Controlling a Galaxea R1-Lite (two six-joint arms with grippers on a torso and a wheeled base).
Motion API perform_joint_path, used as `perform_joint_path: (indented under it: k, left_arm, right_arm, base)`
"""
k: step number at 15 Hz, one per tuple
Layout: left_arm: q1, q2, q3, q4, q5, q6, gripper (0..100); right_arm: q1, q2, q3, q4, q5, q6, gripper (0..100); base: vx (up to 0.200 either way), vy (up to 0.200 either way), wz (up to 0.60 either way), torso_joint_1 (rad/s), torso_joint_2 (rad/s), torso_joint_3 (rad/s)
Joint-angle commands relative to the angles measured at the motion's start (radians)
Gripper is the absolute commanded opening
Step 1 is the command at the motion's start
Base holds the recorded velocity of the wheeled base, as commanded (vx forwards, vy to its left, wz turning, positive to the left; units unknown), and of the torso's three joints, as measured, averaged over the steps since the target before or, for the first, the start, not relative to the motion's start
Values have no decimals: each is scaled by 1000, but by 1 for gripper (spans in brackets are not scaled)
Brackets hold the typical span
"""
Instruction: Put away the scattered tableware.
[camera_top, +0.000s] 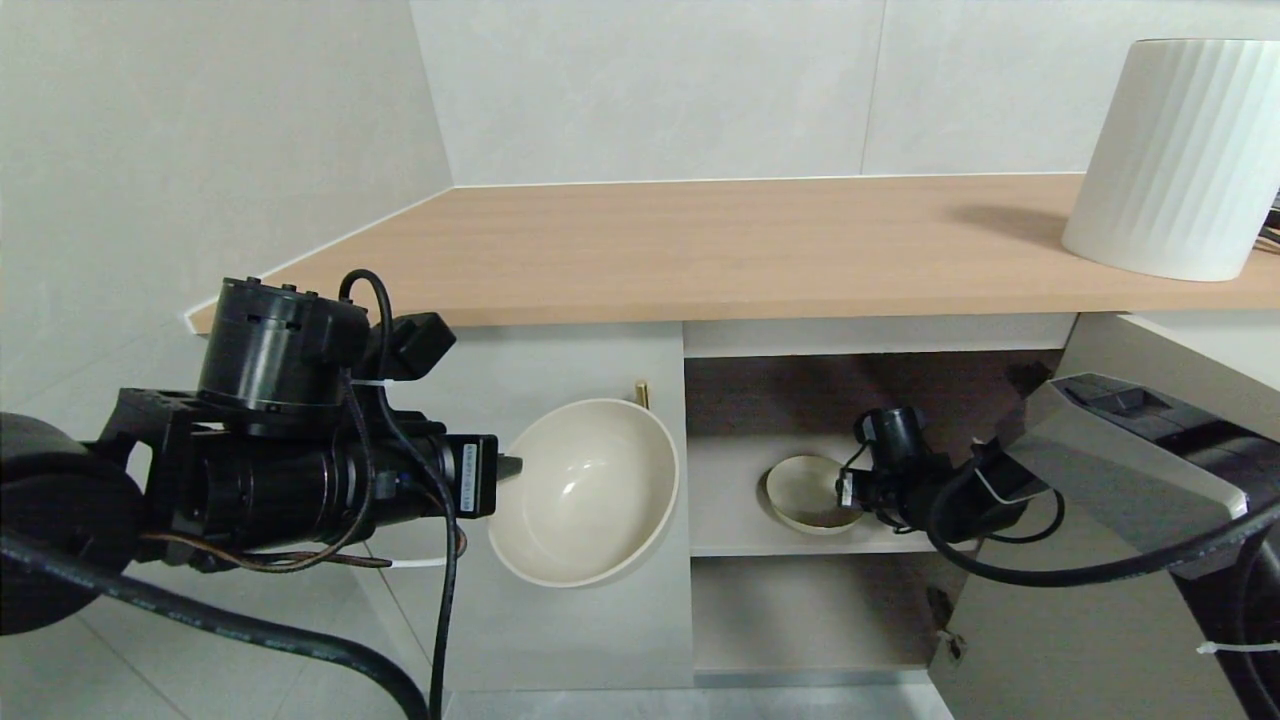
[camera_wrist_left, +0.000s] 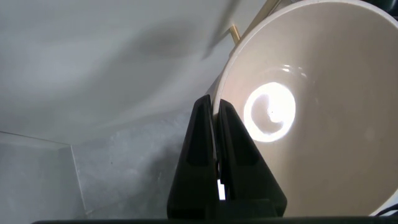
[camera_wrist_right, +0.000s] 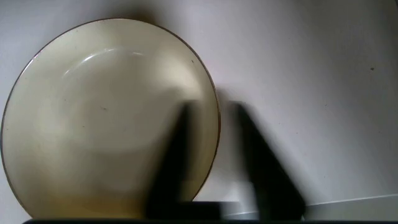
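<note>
Two bowls: left fingers (camera_wrist_left: 200, 149) clamp large bowl (camera_top: 585, 490) by its rim; right fingers (camera_wrist_right: 264, 168), seemingly parted, straddle small bowl (camera_wrist_right: 106, 112).

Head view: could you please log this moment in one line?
left gripper: shut on bowl | right gripper: open, straddling plate rim | plate: on shelf

Glossy ceramic bowl (camera_top: 585, 490), matt wood counter (camera_top: 700, 240)

Head cam looks fwd & down at the wooden counter (camera_top: 700, 250) from mid range. L wrist cam sits v. close to the big bowl (camera_wrist_left: 323, 74), which head view shows below the counter's edge. R wrist cam looks close onto the small plate (camera_wrist_right: 106, 118) on the shelf (camera_top: 730, 520) under the counter; head view shares it
</note>
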Motion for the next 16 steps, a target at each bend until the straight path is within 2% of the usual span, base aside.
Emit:
perform_joint_path:
  k: [1,3,5,10,11,12,14,16]
  left_arm:
    - [0,1,0,0,1,-1,0]
    - [-1,2,0,0,-1,-1,0]
    - [-18,28,3,0,6,-1,0]
    - [-98,137,32,1,22,-8,0]
    - [-115,191,38,0,33,-22,0]
    - [-127,228,40,0,56,-34,0]
    - [-159,303,34,-7,147,-63,0]
    - [-176,349,34,-17,179,-68,0]
  right_arm:
    - [0,-8,4,0,1,1,100]
    - [2,-19,10,0,1,1,100]
    - [22,-90,83,0,7,-6,100]
    - [160,-298,306,1,108,-78,100]
    - [204,-364,364,1,126,-101,100]
    - [224,-406,387,3,134,-111,100]
    - [269,-496,439,9,172,-115,100]
    - [303,-571,470,47,214,-119,100]
  base:
    - [0,0,0,0,0,0]
    - [0,0,0,0,0,0]
    - [0,0,0,0,0,0]
    - [0,0,0,0,0,0]
    - [0,0,0,0,0,0]
    - [0,0,0,0,0,0]
    - [0,0,0,0,0,0]
    - [0,0,0,0,0,0]
